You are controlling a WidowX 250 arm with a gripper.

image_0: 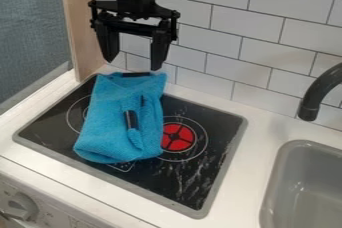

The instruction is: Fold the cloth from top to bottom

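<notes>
Grey knob (pixel 22 205) is what you get nearest the camera, lower left, on the white front panel (pixel 50 209) under the counter (pixel 257 122). Behind it, your black cooktop (pixel 150 182) lies set in the white counter with a grey rim around it, pale streaks on its near right part. Your blue cloth (pixel 110 117) lies on the left side of the cooktop, running from the far edge toward the near edge and covering part of the left burner ring. It's bunched in layers, with folds and creases on top. You also see a dark strip (pixel 136 74) at its far end, and a narrow piece (pixel 131 119) on top, dark banded with a blue lower end; can't tell if that is part of the cloth. Just beside the cloth, on its right, is the red burner disc (pixel 177 137) with black markings, ringed in white.

Your gripper (pixel 133 65) hangs tips-down over the far end of the cloth, fingers spread wide, with a gap between them. Right side: grey sink (pixel 310 187), with the black faucet (pixel 310 107) curving down above its far part. Back: white tile wall (pixel 267 37). Left: upright wooden panel (pixel 83 22), blue-grey surface (pixel 33 32) beyond it.
</notes>
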